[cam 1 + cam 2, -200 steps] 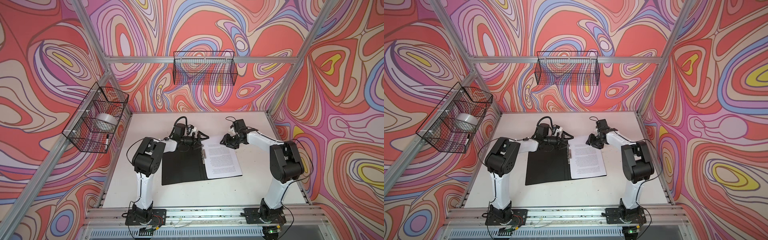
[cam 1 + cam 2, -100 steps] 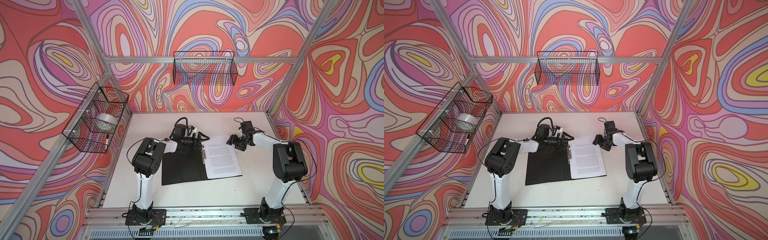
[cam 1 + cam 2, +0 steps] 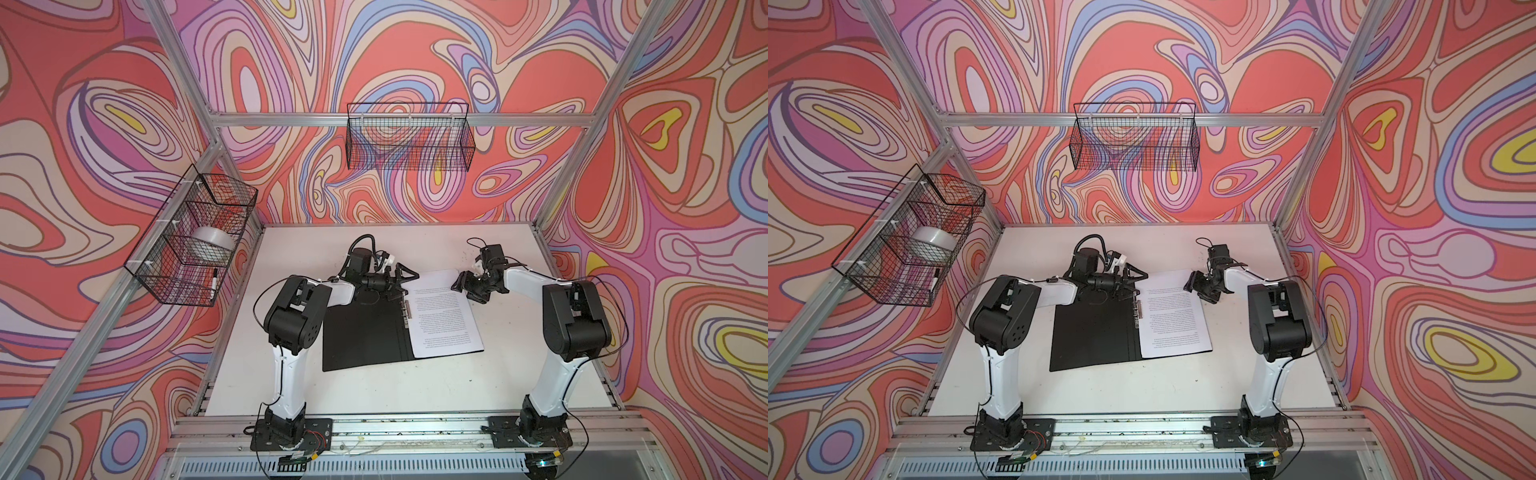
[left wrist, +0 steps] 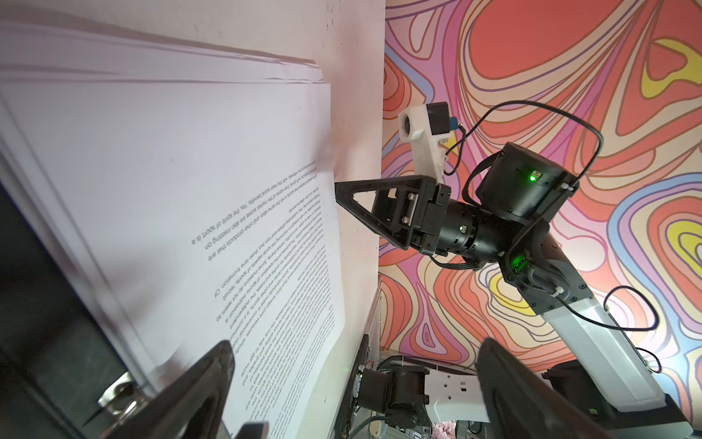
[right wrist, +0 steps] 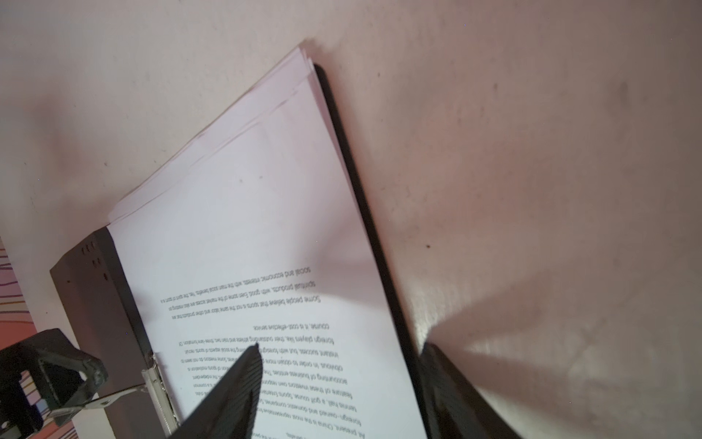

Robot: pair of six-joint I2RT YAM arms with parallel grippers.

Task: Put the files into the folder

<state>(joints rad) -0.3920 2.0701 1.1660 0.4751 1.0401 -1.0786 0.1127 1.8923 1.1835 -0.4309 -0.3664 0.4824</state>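
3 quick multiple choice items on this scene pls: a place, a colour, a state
1. Where do the files lie?
A) on the open folder's right half
B) under the folder
C) propped against the wall

2. The folder's inside faces are:
A) orange
B) black
C) white

3. The left end effector is:
A) shut on a file
B) shut, empty
C) open

Key: 1 A, the files cover that half in both top views. 2 B, the bare left half shows black. 3 C, its fingers stand wide apart in the left wrist view.
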